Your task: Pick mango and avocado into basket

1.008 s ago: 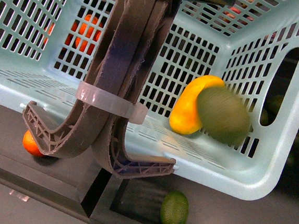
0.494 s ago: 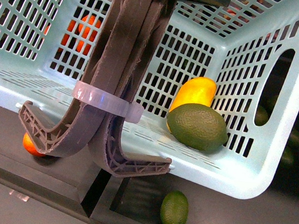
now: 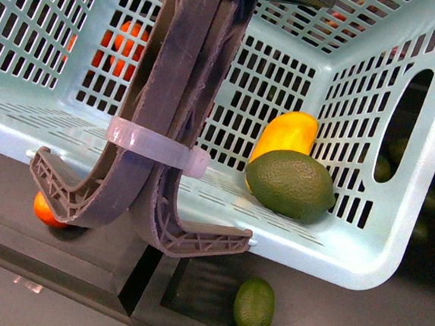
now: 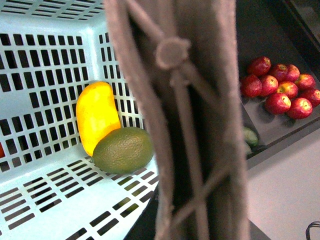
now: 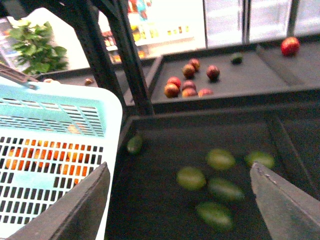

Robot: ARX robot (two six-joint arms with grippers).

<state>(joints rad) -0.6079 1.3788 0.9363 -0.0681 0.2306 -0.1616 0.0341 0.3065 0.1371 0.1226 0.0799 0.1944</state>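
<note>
The pale teal basket point(image 3: 346, 258) hangs tilted in the front view, its grey-brown handles point(image 3: 168, 120) bound by a white tie. The yellow-orange mango point(image 3: 284, 138) and a green avocado point(image 3: 290, 185) lie together in its lower corner, touching. Both also show in the left wrist view, the mango point(image 4: 96, 115) behind the avocado point(image 4: 122, 150). My left gripper is shut on the basket's handles point(image 4: 190, 125), its fingers hidden behind them. My right gripper point(image 5: 182, 200) is open and empty beside the basket's wall point(image 5: 75, 115), above a dark tray of avocados point(image 5: 191, 177).
Loose avocados point(image 3: 254, 307) lie in the dark tray under the basket. Oranges point(image 3: 121, 44) show through the lattice and one point(image 3: 49, 209) below the rim. Red apples point(image 4: 280, 90) fill a tray beside it. More apples point(image 5: 187, 82) lie in a far tray.
The avocado dropped into the basket and came to rest against the mango. The basket has shifted only slightly since.
</note>
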